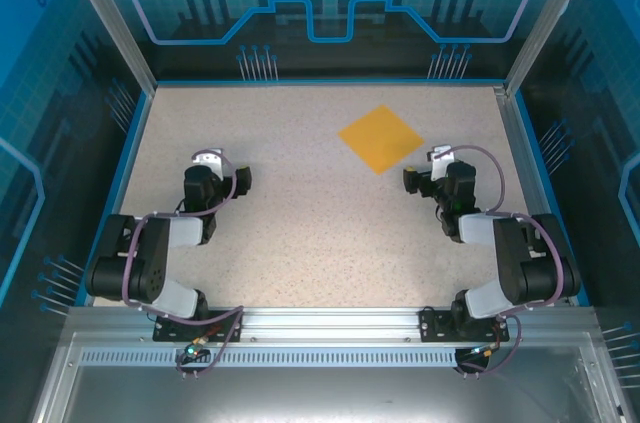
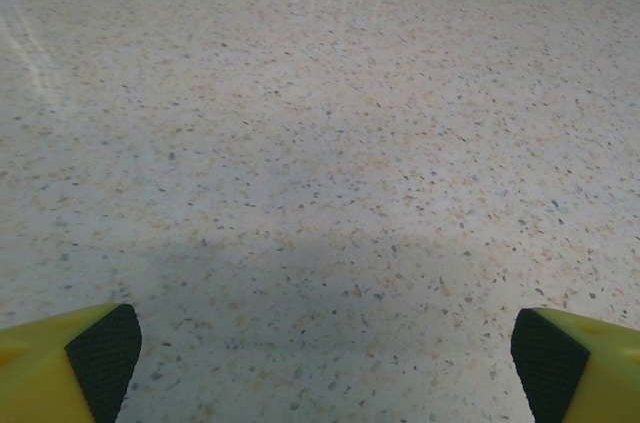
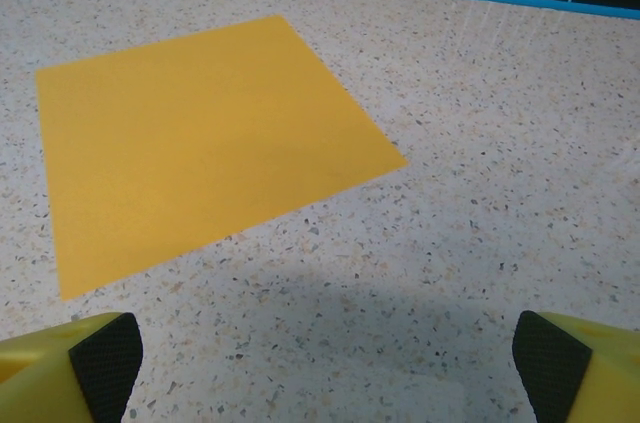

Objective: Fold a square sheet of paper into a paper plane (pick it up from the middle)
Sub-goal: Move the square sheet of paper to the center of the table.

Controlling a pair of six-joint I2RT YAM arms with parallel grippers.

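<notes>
Flat on the far right of the table (image 1: pixel 300 243): the square sheet of paper (image 1: pixel 381 138), unfolded, just beyond the right gripper (image 3: pixel 325 358). Jaws released, spread wide, grasping nothing. Same for the left gripper (image 2: pixel 325 358), well left of the sheet.

End effector fingers (image 2: pixel 45 373) apparently mostly off-frame

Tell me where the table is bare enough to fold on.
Bare table between the left pincer and right pincer, from the near rail to the far blue edge, and ahead of the left one. Only the far right is taken: the square sheet of paper lies ahead and left of the right pincer.
</notes>
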